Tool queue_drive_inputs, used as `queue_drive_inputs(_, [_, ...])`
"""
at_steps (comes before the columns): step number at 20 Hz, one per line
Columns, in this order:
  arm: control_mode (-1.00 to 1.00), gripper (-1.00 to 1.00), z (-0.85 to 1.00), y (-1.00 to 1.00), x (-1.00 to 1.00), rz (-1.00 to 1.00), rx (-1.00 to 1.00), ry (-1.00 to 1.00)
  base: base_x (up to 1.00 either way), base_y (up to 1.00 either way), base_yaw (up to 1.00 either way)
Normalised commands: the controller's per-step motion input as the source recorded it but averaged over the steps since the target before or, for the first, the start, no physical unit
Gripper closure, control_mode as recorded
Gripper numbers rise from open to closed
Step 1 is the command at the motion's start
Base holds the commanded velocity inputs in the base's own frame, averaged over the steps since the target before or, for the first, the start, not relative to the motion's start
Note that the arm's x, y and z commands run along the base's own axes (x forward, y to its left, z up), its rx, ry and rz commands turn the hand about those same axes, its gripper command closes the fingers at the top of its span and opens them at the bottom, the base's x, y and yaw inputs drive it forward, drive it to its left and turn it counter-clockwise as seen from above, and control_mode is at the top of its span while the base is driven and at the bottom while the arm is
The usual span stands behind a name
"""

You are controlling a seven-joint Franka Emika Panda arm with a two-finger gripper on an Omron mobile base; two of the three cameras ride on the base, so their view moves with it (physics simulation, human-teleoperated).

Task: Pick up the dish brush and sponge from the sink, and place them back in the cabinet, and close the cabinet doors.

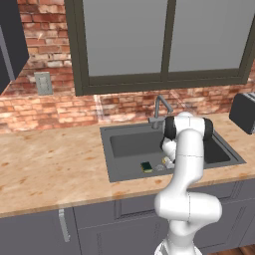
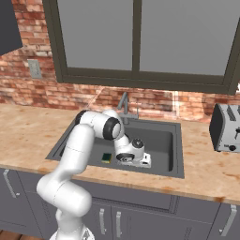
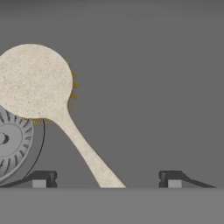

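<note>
Right now I have the arm folded over the front of the sink (image 1: 115, 149), its elbow high near the faucet (image 1: 160, 107) and the hand dropped low into the basin at the centre of both base views. Through the hand camera, the gripper (image 3: 107, 179) stands with its two tips wide apart and nothing clamped between them; the dish brush (image 3: 41, 87) lies flat on the dark sink floor, round head at the left of the frame, handle running down toward the bottom centre between the tips, about midway. A silver drain (image 3: 11, 142) sits at the left edge, just under the brush head. The sponge (image 1: 146, 167) rests on the basin floor just left of the hand. Beige stone counter (image 1: 50, 164) rims the sink, with a brick wall (image 1: 45, 30) and window (image 1: 164, 40) behind, and a toaster (image 2: 225, 127) at the right
</note>
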Motion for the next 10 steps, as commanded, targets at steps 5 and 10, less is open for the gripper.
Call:
queue_drive_inputs(5, [-1.00, -1.00, 0.00, 0.00, 0.00, 0.00, 0.00, 0.00, 0.00, 0.00, 0.00])
queue_drive_inputs(10, [-1.00, 1.00, 0.00, 0.00, 0.00, 0.00, 0.00, 0.00, 0.00, 0.00, 0.00])
